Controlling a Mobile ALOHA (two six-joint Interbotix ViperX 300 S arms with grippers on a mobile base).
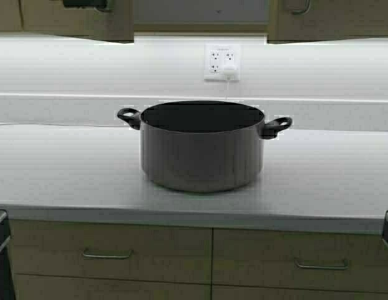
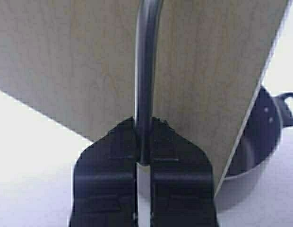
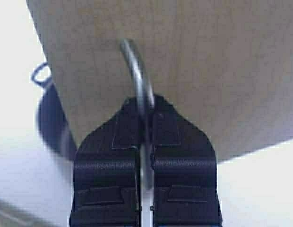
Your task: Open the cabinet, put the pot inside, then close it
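Note:
The pot (image 1: 201, 147), wide, dark grey and lidless, stands on the counter (image 1: 56, 169) directly below the cabinet. The cabinet's two beige doors (image 1: 112, 22) (image 1: 331, 22) show along the top edge of the high view, with the grey interior (image 1: 200, 11) visible between them. My left gripper (image 2: 145, 125) is shut on the slim metal handle (image 2: 145, 71) of the left door (image 2: 80, 61), with the pot (image 2: 253, 161) below it. My right gripper (image 3: 145, 101) is shut on the curved handle (image 3: 137, 66) of the right door (image 3: 212, 61). The pot (image 3: 52, 123) shows past that door's edge.
A white wall outlet (image 1: 222, 62) with a plug in it sits on the backsplash behind the pot. Beige drawer fronts with horizontal bar pulls (image 1: 106, 254) (image 1: 321, 265) run under the counter's front edge. Bare counter lies on both sides of the pot.

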